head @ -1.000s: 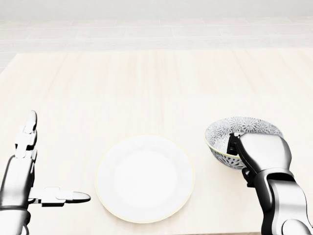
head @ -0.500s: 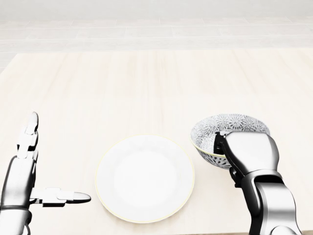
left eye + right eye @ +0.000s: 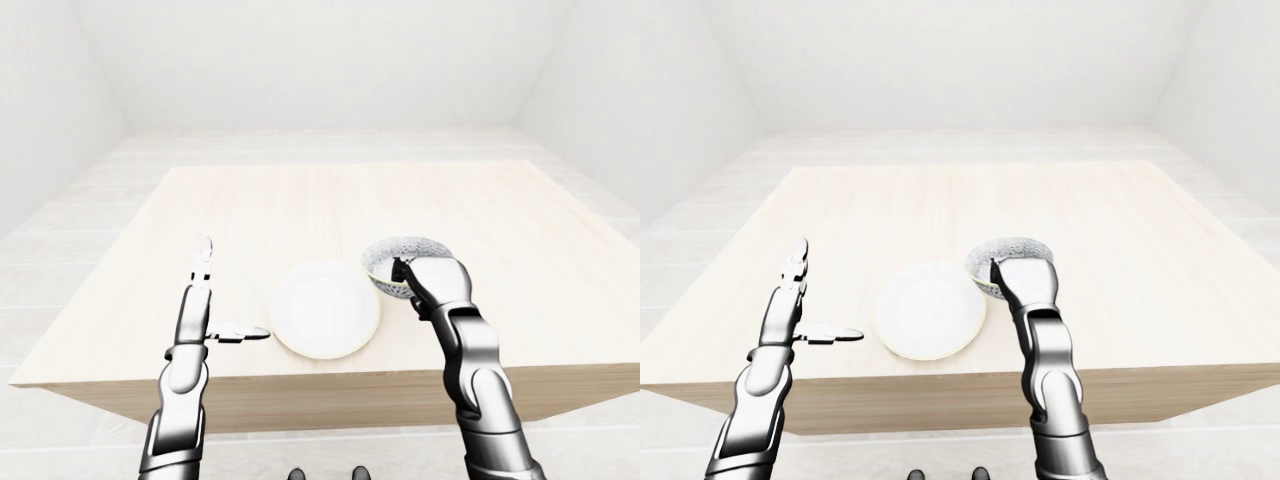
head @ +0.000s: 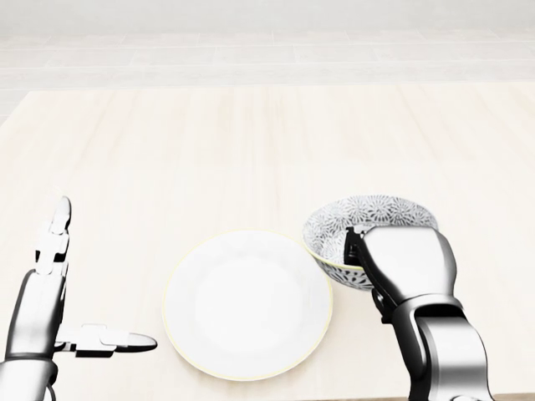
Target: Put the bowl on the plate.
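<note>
Bowl (image 4: 368, 224) now nearer plate (image 4: 247, 305), right hand (image 4: 393, 259) gripping it, left hand (image 4: 50, 309) open

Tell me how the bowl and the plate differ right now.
The bowl is deep and covered in a dark floral pattern; the plate is flat and plain white. The right hand grips the bowl's rim, while nothing touches the plate. Both are round and sit over the same wooden table.
</note>
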You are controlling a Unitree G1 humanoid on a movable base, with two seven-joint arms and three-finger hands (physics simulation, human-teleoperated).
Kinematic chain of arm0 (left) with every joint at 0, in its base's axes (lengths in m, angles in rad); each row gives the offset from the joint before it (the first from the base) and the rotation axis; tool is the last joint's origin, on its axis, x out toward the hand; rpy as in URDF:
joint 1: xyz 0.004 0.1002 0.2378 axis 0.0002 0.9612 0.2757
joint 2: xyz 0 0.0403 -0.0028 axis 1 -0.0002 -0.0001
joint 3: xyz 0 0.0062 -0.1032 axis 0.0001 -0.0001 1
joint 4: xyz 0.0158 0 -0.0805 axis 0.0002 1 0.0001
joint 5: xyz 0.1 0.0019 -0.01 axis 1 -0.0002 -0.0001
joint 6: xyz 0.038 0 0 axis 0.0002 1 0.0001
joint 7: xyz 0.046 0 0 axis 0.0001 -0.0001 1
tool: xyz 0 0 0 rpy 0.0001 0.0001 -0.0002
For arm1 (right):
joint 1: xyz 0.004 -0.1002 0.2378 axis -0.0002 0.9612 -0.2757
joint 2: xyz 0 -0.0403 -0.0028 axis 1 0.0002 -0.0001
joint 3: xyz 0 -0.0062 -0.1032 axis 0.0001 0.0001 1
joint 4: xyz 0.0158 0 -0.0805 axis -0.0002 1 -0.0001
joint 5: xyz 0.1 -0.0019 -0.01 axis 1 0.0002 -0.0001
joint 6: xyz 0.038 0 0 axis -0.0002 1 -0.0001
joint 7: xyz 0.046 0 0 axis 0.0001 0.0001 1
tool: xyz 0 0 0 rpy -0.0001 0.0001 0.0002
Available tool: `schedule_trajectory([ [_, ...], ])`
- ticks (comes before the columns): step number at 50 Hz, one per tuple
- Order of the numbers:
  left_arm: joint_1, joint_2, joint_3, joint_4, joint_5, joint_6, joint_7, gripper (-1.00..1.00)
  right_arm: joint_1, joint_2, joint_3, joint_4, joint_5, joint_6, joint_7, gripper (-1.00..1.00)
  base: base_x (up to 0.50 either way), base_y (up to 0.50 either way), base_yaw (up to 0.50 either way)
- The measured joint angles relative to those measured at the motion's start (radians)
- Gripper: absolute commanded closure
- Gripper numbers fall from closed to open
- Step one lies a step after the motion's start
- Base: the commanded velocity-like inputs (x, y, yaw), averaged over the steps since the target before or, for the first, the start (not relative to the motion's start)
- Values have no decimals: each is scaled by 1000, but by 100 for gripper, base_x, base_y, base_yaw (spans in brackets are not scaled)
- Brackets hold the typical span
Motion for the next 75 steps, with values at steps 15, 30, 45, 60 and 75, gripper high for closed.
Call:
schedule_trajectory([
  [15, 7, 0, 3, -7, 9, 0, -5, -100, 15, 34, 40, -32, -8, 0, 10, 36, 0, 0, 0],
  [30, 5, 0, 7, -5, 7, 0, -8, -100, 49, 65, 91, -65, -24, 0, 5, 33, 0, 0, 0],
  [45, 2, 3, 10, 9, 1, 0, -7, -100, 93, 89, 145, -89, -35, 0, -12, 34, 0, 0, 0],
  [60, 2, 6, 13, 18, -3, 0, -9, -100, 119, 118, 208, -87, -39, 0, -40, 34, 0, 0, 0],
  [75, -7, 12, 18, 46, -9, 0, -9, -100, 130, 134, 254, -66, -20, 0, -76, 34, 0, 0, 0],
])
